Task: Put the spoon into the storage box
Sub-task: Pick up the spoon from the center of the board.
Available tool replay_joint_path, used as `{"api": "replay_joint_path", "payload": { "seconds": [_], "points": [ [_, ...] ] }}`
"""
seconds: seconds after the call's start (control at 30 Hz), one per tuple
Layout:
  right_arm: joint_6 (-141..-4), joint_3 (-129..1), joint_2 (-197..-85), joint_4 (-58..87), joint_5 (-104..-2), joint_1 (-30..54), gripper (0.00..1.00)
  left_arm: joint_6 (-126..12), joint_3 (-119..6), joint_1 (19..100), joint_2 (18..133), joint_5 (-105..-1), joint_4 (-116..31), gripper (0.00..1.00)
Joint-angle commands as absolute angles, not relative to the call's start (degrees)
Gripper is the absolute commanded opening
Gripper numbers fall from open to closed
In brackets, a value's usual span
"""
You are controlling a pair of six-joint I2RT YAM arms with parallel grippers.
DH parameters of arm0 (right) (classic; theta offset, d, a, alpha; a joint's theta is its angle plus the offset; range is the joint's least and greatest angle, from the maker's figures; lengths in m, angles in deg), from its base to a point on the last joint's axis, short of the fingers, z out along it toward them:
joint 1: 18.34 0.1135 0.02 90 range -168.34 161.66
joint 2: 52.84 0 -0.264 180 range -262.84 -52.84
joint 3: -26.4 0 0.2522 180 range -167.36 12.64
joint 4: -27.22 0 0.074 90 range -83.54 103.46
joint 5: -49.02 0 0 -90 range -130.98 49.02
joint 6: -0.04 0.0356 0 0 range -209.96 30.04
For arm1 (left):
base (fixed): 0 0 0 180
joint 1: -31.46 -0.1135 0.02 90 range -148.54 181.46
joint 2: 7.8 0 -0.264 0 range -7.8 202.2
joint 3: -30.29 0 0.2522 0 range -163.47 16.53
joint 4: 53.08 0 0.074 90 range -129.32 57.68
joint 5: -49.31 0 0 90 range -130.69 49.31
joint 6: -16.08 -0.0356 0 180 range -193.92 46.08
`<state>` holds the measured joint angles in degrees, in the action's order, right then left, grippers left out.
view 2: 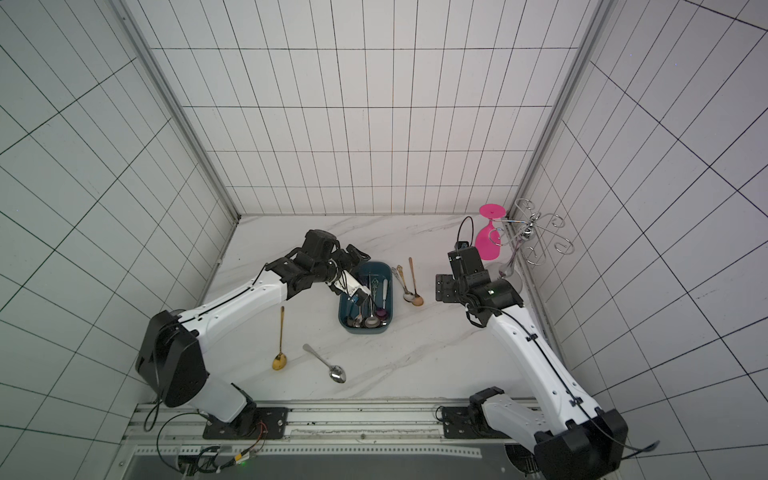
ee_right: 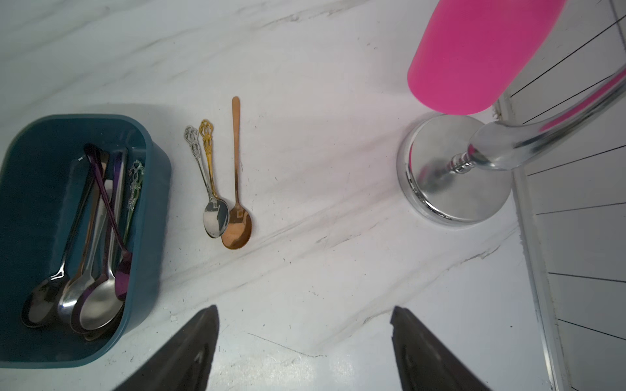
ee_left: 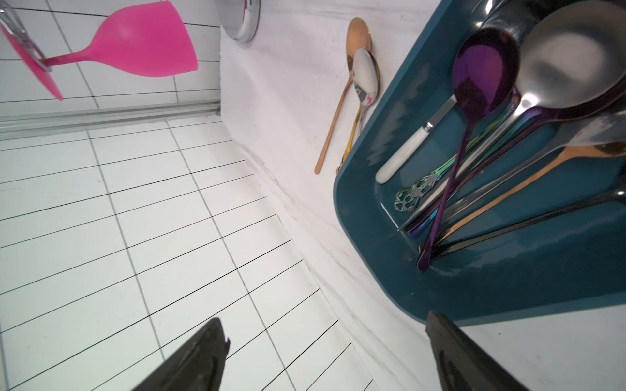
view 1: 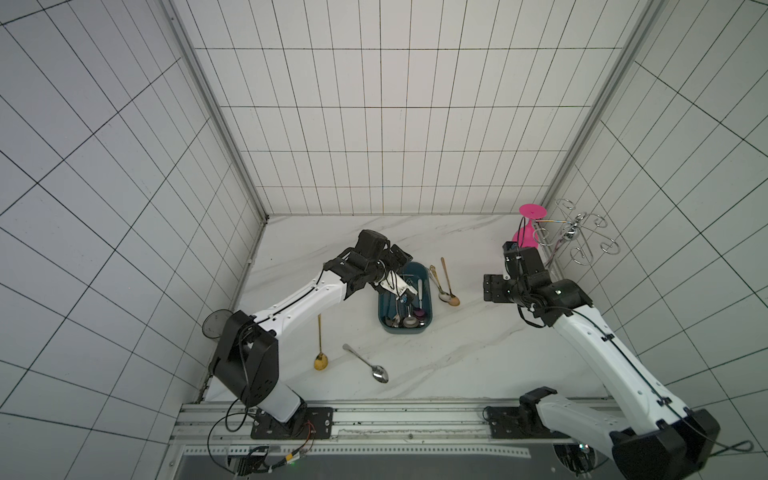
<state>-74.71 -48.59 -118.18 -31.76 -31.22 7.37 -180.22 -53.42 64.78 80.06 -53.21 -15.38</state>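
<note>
The storage box (view 1: 405, 331) (view 2: 365, 330) is a dark teal tub in the middle of the marble table, and several spoons lie in it. A purple spoon (ee_left: 481, 84) rests on top of them. My left gripper (view 1: 406, 294) (ee_left: 327, 321) hangs open over the box's left part with nothing between its fingers. Loose spoons lie on the table. A gold one (view 1: 320, 353) and a silver one (view 1: 370, 365) are in front of the box. Three more (ee_right: 223, 203) lie side by side just right of the box wall (ee_right: 155, 220). My right gripper (ee_right: 304, 310) (view 1: 494, 289) is open and empty above bare table, right of those three.
A pink goblet (view 1: 524, 235) hangs on a chrome wire rack (view 1: 582, 237) at the back right corner, and the rack's round base (ee_right: 454, 179) stands on the table. A white-handled knife (ee_left: 406, 152) lies in the box. A round thing with a dark rim stands at the left wall.
</note>
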Motion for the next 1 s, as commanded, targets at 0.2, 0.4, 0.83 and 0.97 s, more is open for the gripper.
{"api": "replay_joint_path", "payload": {
  "seconds": [0.2, 0.4, 0.83, 0.97],
  "points": [
    [-72.9, -53.8, -126.9, -31.2, -38.2, 7.4, 0.74, -163.0, -48.6, 63.5, 70.7, -45.7, -22.4, 0.97],
    [-72.8, -56.5, -134.6, -30.1, -38.3, 7.5, 0.72, -143.7, -46.1, 63.2, 65.6, -38.0, -23.0, 0.97],
    [-69.0, -67.2, -155.1, -27.2, -37.4, 9.3, 0.64, -99.2, -50.2, 54.3, 59.5, -37.1, -8.6, 0.98],
    [-67.8, -70.5, -160.6, -27.5, -37.4, 9.6, 0.62, -89.0, -50.0, 49.7, 58.7, -39.9, -6.7, 0.98]
  ]
}}
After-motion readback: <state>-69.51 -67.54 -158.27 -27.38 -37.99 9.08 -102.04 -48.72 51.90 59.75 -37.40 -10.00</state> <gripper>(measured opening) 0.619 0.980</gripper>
